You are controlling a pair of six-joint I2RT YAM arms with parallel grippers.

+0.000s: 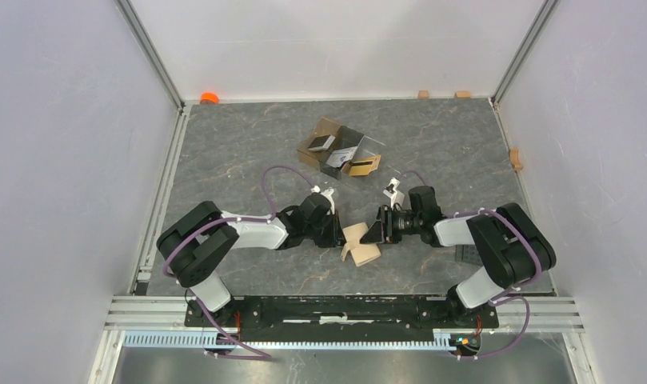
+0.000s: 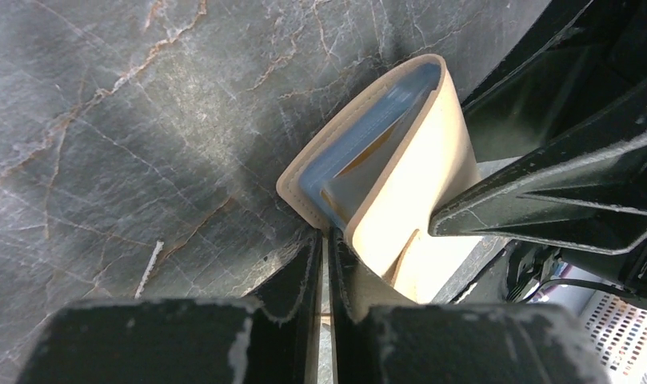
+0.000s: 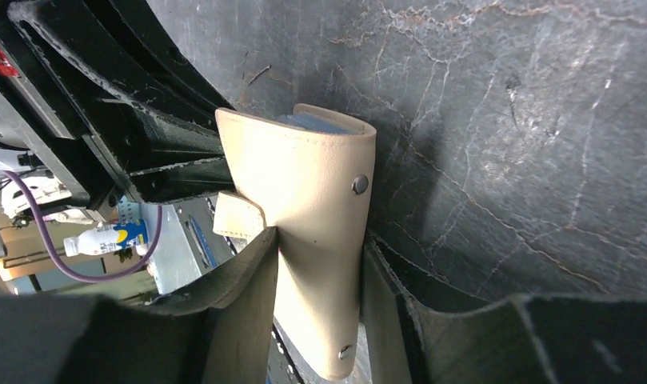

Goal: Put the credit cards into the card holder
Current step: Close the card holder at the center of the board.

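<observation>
Grey marbled tabletop [image 1: 224,144], white walls [image 1: 64,120], aluminium corner posts [image 1: 150,52]

We see the left arm [image 1: 252,230] and right arm [image 1: 464,230] folded low, elbows out, forearms turned inward so the wrists face each other. Our left gripper [image 2: 326,244] is nearly closed, pinching one leaf of the card holder [image 2: 400,160]; the right gripper [image 3: 320,240] sets its fingers [image 3: 248,304] against both outer faces

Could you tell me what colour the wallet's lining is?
The lining is light blue; left wrist view.
</observation>
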